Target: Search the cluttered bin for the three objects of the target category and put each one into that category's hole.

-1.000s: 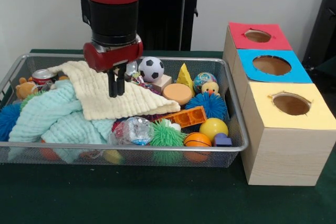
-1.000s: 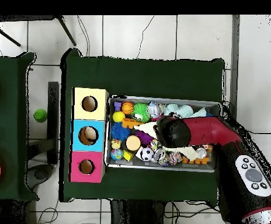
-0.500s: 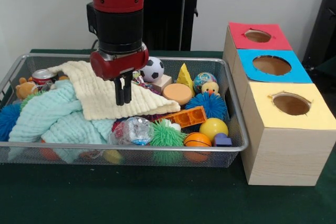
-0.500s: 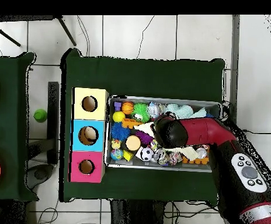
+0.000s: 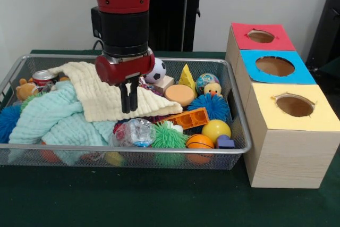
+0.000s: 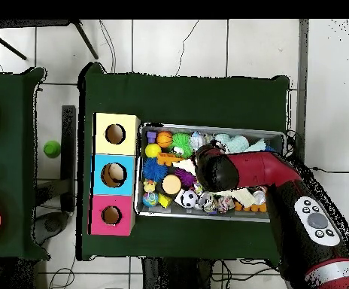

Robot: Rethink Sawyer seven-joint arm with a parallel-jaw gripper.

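Observation:
The silver wire-mesh bin (image 5: 133,150) is full of toys and cloths; it also shows in the overhead view (image 6: 207,126). My gripper (image 5: 129,100) hangs over the bin's middle, its fingers (image 5: 125,99) together and empty, tips just above a cream cloth (image 5: 95,97). In the bin are a soccer ball (image 5: 158,69), a yellow ball (image 5: 216,129), a small basketball (image 5: 200,142), a blue spiky ball (image 5: 215,106) and a green spiky ball (image 5: 169,136). The hole (image 5: 274,66) is the round cutout in the blue-topped box, right of the bin, seen overhead as the hole (image 6: 113,174).
A mint cloth (image 5: 53,118) covers the bin's left part. An orange brick (image 5: 188,118), tan disc (image 5: 179,94), yellow wedge (image 5: 187,77) and clear crinkly ball (image 5: 135,131) lie nearby. Red-topped (image 5: 261,36) and yellow-topped (image 5: 295,106) boxes flank the blue one.
My gripper has moved rightward in the front view, along the cream cloth toward the toys, and sits slightly lower. Its fingers stay together. Nothing in the bin has moved.

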